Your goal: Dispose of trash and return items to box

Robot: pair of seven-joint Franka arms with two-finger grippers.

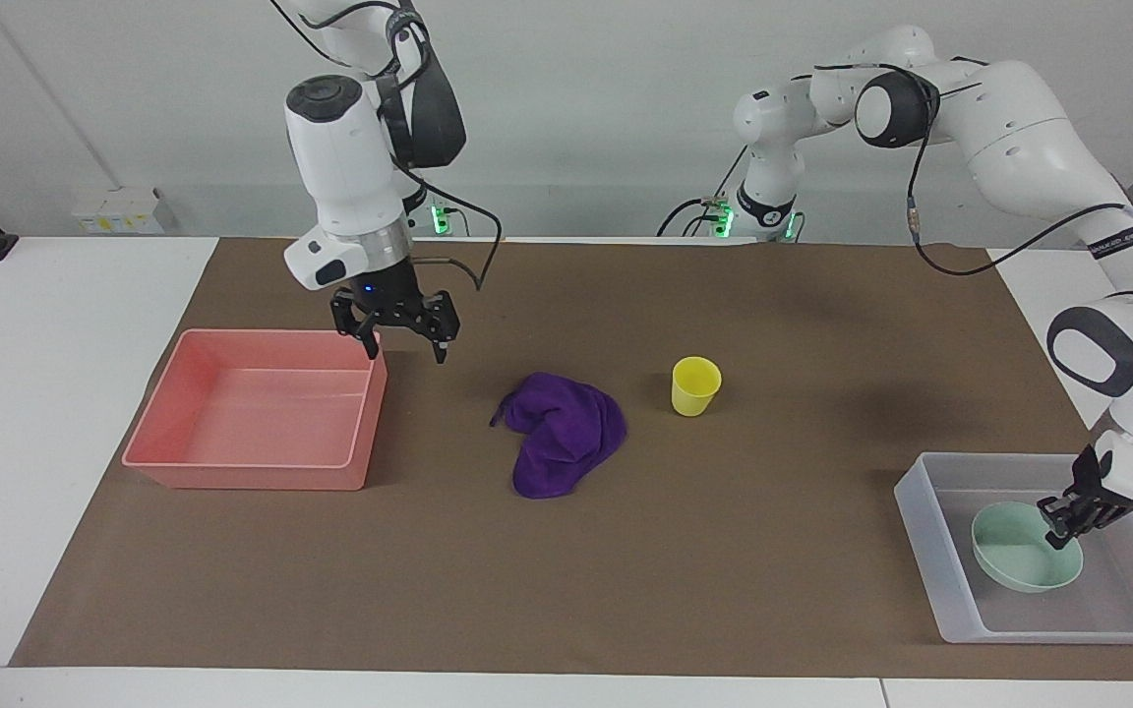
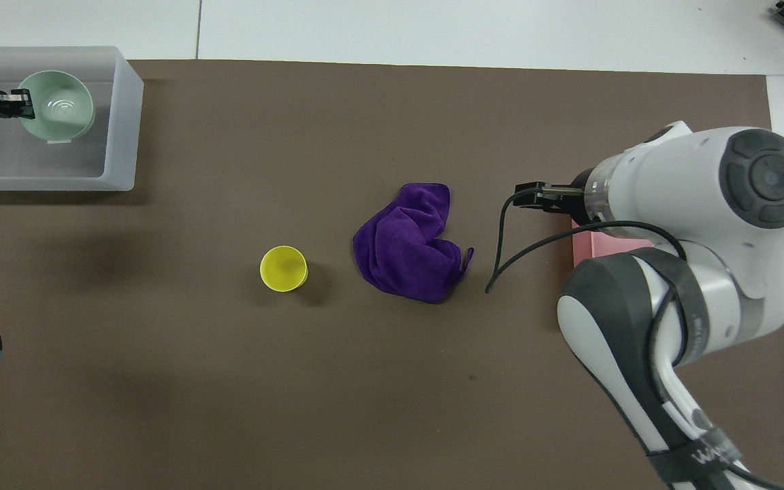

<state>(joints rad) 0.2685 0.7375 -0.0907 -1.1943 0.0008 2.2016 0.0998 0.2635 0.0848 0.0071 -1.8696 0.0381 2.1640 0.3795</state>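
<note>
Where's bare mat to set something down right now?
Free: the brown mat between the yellow plastic cup and the translucent whitish tray, and the strip farther from the robots than the purple microfibre cloth. Crowded: the tray, with the mint-green bowl and left gripper.

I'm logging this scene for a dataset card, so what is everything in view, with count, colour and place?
cloth: 1, deep purple, crumpled mid-mat, between cup and pink bin
cup: 1, yellow, upright on mat beside the cloth
bowl: 1, mint green, in the tray
tray: 1, translucent whitish, at left arm's end of the table
bin: 1, pink, at right arm's end
mat: 1, brown, covering the table
table: 1, white
left gripper: 1, black, shut on the bowl's rim inside the tray
right gripper: 1, black, open, raised over the mat between the pink bin and the cloth
</note>
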